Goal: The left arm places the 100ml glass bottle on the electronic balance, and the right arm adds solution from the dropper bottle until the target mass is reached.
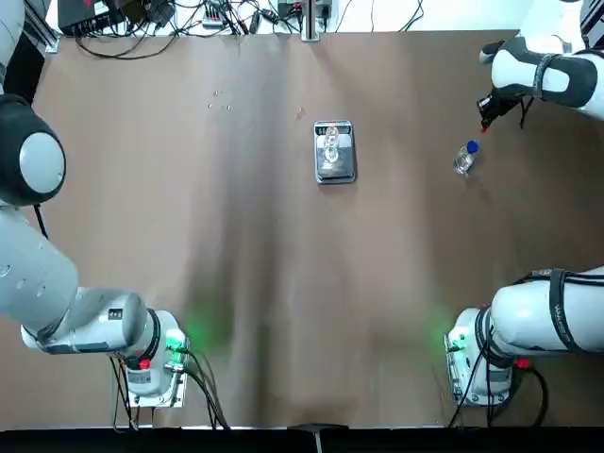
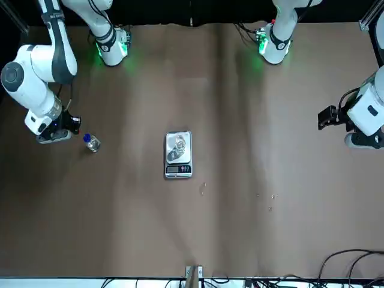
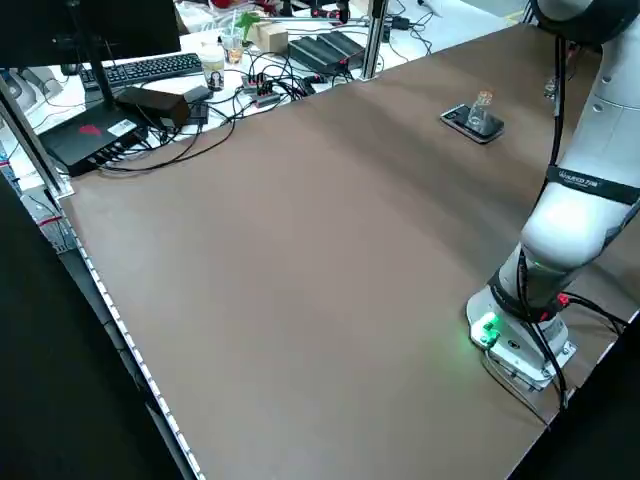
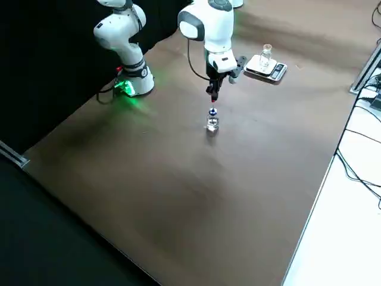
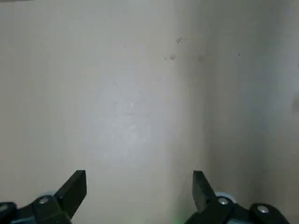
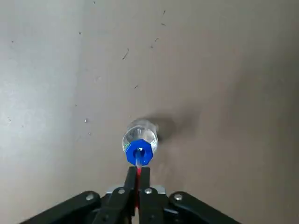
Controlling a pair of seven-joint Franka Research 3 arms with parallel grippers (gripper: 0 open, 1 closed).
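Fingers [image 6: 145,179] of my right black gripper [image 6: 138,170] are clenched on the red rubber bulb [image 6: 138,176] of the dropper, whose clear glass tube [image 6: 138,160] meets the blue collar [image 6: 139,152] below. That small clear dropper bottle [image 1: 463,160] stands upright on the brown tabletop [image 1: 377,283], right of the balance and closer to the far edge than the near one. I've got my left black gripper [image 5: 139,173] over the tabletop's left part, its fingers spread wide with nothing between them. The small colourless, capless 100ml glass bottle [image 4: 265,56] stands on the metal pan of the flat silver-grey electronic balance [image 2: 178,155], mid-width on the tabletop's far half, dark display [image 2: 178,170] towards the far edge.
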